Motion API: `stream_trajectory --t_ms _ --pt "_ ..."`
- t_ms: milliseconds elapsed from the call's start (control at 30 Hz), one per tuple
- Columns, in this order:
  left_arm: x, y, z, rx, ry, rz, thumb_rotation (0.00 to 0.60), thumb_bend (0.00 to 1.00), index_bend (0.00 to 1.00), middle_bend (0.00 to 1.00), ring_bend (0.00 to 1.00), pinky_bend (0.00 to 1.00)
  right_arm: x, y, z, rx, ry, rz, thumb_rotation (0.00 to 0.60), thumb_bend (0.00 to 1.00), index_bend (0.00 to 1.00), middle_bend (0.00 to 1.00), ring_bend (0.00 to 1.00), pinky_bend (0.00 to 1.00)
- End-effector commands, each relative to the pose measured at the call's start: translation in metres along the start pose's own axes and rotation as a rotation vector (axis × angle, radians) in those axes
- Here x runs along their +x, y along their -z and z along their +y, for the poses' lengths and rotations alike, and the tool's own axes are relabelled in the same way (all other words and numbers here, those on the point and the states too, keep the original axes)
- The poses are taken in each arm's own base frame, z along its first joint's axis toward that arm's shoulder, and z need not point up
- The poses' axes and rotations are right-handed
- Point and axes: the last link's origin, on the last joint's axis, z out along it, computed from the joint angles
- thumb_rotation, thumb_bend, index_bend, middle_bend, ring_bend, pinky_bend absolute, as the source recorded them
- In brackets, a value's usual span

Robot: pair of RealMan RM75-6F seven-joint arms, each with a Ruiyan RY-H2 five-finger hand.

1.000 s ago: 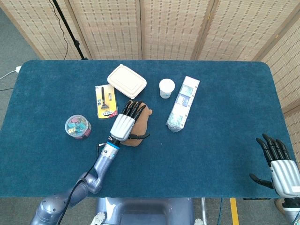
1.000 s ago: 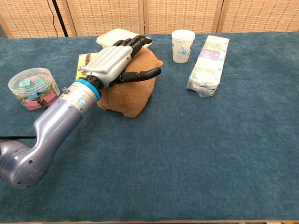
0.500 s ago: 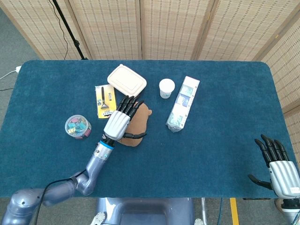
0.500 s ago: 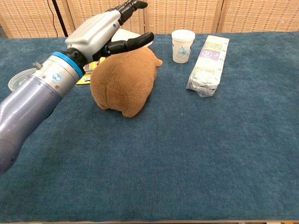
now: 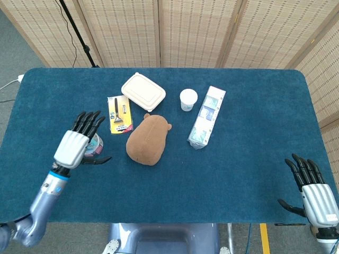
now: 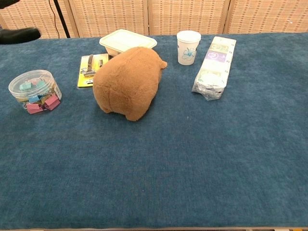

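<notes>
A brown plush toy (image 5: 148, 141) (image 6: 127, 83) lies on the blue table near its middle, with nothing touching it. My left hand (image 5: 77, 145) hovers to the left of the toy, over a clear tub of coloured clips (image 6: 34, 91), fingers spread and holding nothing. In the chest view only a dark fingertip of that hand (image 6: 19, 34) shows at the top left edge. Off the table's front right corner, my right hand (image 5: 313, 190) hangs with its fingers spread and empty.
Behind the toy lie a yellow card with a razor (image 5: 119, 114) and a cream lidded box (image 5: 143, 91). A white paper cup (image 5: 188, 99) and a long wrapped pack (image 5: 207, 123) stand to the right. Folding screens close off the back.
My left hand has let go of the plush toy and swung up and left, away from it, to above the clip tub. The toy stays put. My right hand has drifted slightly sideways.
</notes>
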Motion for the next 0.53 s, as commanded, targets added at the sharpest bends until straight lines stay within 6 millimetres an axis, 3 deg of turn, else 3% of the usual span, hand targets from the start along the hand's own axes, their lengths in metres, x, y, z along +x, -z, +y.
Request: stream_trajectory --t_ms 33,233,333,433,533 --pt "0.001 0.038 -0.021 0.037 0.001 -0.027 0.128 0.0 0.0 0.0 0.0 0.0 0.0 0.0 0.0 0.002 0.0 0.001 0.6 0.0 0.0 0.0 0.0 0.0" --pt "-0.001 0.111 -0.05 0.159 0.054 -0.079 0.371 0.0 0.0 0.0 0.0 0.0 0.002 0.002 -0.001 0.006 0.0 0.009 0.6 0.0 0.0 0.0 0.0 0.0" --pt "0.001 0.135 -0.057 0.229 0.035 -0.083 0.479 0.0 0.0 0.0 0.0 0.0 0.003 0.003 -0.001 0.005 0.001 0.011 0.6 0.0 0.0 0.0 0.0 0.0" --pt "0.005 0.15 -0.058 0.278 0.028 -0.09 0.542 0.0 0.0 0.0 0.0 0.0 0.003 0.003 -0.001 0.003 0.0 0.012 0.6 0.0 0.0 0.0 0.0 0.0" --pt "0.015 0.157 -0.061 0.33 -0.003 -0.077 0.569 0.0 0.0 0.0 0.0 0.0 0.004 0.003 -0.001 0.002 0.003 0.016 0.6 0.0 0.0 0.0 0.0 0.0"
